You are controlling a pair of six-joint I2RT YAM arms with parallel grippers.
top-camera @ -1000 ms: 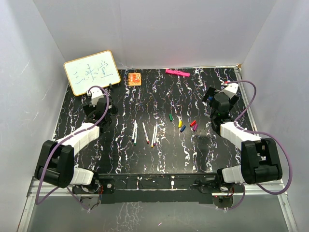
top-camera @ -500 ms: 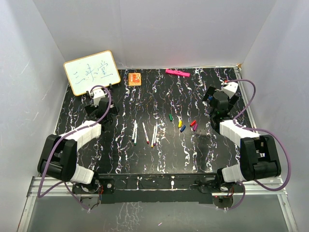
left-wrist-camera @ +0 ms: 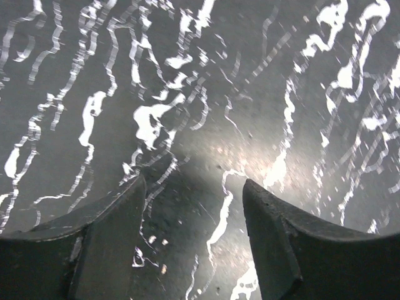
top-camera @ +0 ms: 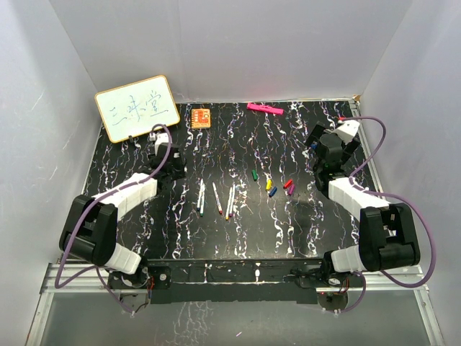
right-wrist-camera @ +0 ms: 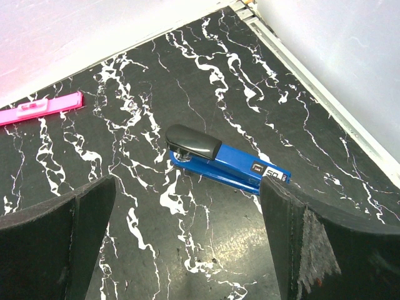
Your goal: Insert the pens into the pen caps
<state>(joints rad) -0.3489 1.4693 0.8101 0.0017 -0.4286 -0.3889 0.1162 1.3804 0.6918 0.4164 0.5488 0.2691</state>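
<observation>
Left pincer (left-wrist-camera: 194, 187): fingers apart, gripping nothing, low over the marbled tabletop (top-camera: 302, 231). Right pincer (right-wrist-camera: 187, 187): fingers wide apart, empty; blue stapler (right-wrist-camera: 222, 164) lies beyond it. Pens (top-camera: 216, 200) lie mid-tabletop. Pen caps (top-camera: 272, 185) are scattered near their right, apart from them.

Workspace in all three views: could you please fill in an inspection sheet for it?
Surface: black marbled table, no spills seen.
Job's things: pens lying mid-table; pen caps loose to their right, apart.
Clutter: whiteboard, orange card, pink bar at back; blue stapler near right back corner.
Grippers: left gripper open, empty, over bare table; right gripper open, empty, facing stapler.
Cables: purple cables loop off both arms, clear of pens.
Surroundings: white walls on three sides.
</observation>
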